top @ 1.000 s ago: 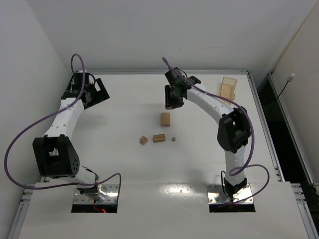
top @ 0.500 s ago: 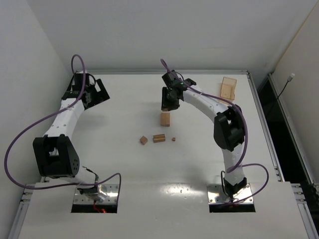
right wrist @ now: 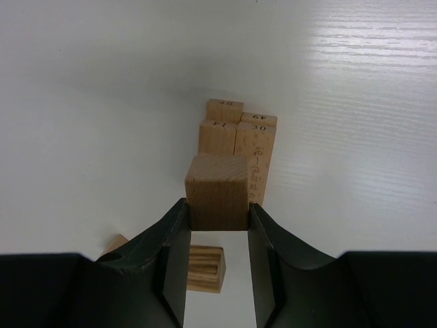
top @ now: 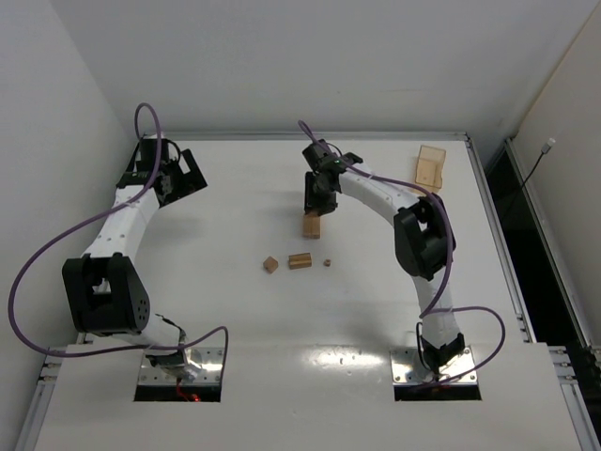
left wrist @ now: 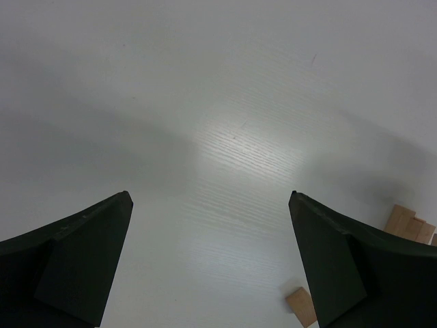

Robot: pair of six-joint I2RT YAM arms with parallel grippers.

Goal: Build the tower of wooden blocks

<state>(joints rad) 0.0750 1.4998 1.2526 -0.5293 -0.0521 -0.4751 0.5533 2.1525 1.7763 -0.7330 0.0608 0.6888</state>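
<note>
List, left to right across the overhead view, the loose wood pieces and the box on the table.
small cube → short bar → tiny bit → amber box. The stack lies farther back, over the bar's right end, so I leave it out.

Raw light wood, matt with visible grain: held block (right wrist: 217, 184) and stack (right wrist: 239, 147); right gripper (right wrist: 217, 208) smooth matt black plastic; table (left wrist: 239, 137) white, fine linear texture, slight sheen; box (top: 431, 165) translucent amber plastic
</note>
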